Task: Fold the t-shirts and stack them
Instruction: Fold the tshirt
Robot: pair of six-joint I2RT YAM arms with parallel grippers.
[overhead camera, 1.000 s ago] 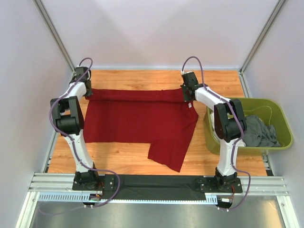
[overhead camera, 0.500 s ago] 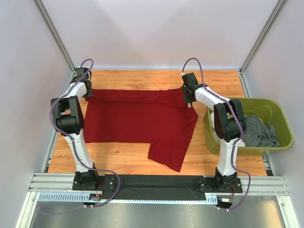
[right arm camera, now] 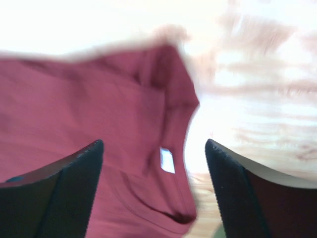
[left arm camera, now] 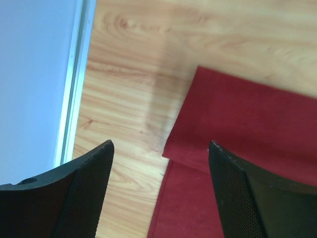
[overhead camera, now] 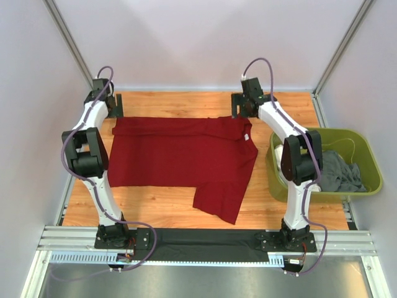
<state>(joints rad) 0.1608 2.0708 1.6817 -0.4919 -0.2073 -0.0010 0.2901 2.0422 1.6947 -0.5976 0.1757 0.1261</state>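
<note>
On the desk lies the dark red t-shirt — left fingers gape empty above its far-left corner, right fingers likewise above its collar.

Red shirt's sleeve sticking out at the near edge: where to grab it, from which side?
Grip the sleeve of the red shirt at its cuff edge, the near-right tip, probably coming down from the near side. It lies flat, sticking out past the shirt's body onto the table, so a finger can slide under that edge.
</note>
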